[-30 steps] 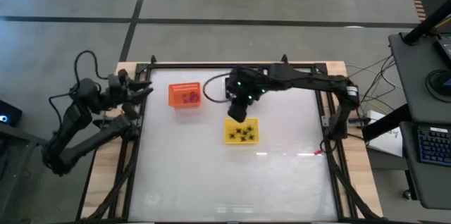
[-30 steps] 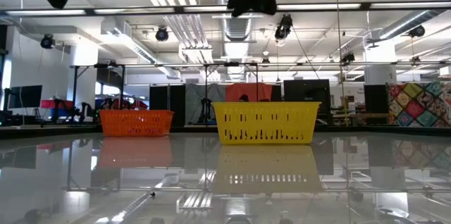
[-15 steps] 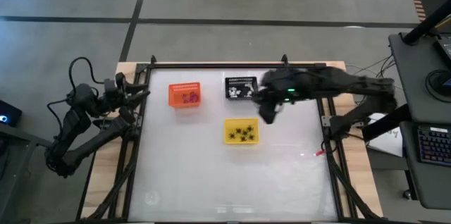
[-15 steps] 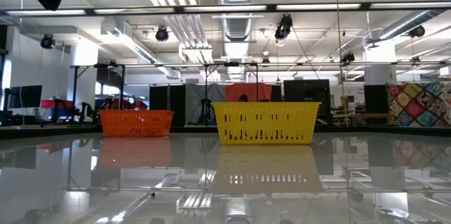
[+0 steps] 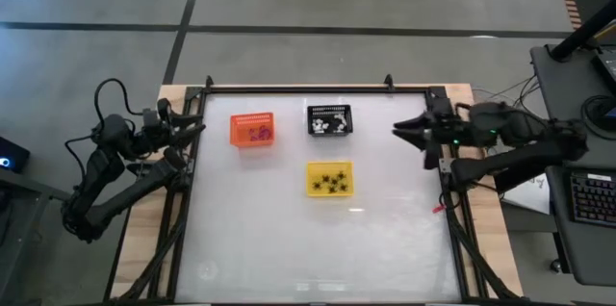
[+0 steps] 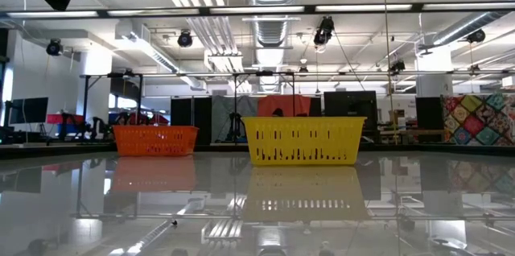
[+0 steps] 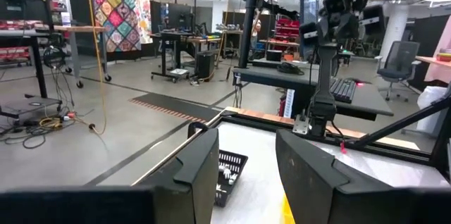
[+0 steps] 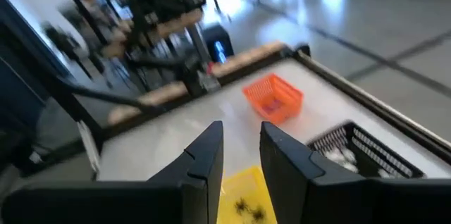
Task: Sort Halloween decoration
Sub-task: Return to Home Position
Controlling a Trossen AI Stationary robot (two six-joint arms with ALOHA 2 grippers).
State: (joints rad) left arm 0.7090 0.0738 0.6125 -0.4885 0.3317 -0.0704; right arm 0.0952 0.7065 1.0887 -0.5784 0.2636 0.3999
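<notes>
Step in hand: homing my arms, as I judge it. No loose piece shows on the table [image 5: 318,248], so the sorting looks done.
My right gripper [image 5: 402,131]: at the table's right edge, pointing inward and well apart from the baskets. The fingers are slightly apart with nothing between them.
My left gripper [image 5: 195,124]: waiting at the table's left edge, fingers apart and empty.
Black spiders [image 5: 330,183]: in the yellow basket [image 5: 330,165], mid-table.
Purple pieces [image 5: 257,134]: in the orange basket [image 5: 252,117], toward the far left.
White pieces [image 5: 332,125]: in the black basket [image 5: 329,109], near the orange one.
Next move: probably just folding my right arm to rest, clear of the frame rail. There is nothing to grasp.
</notes>
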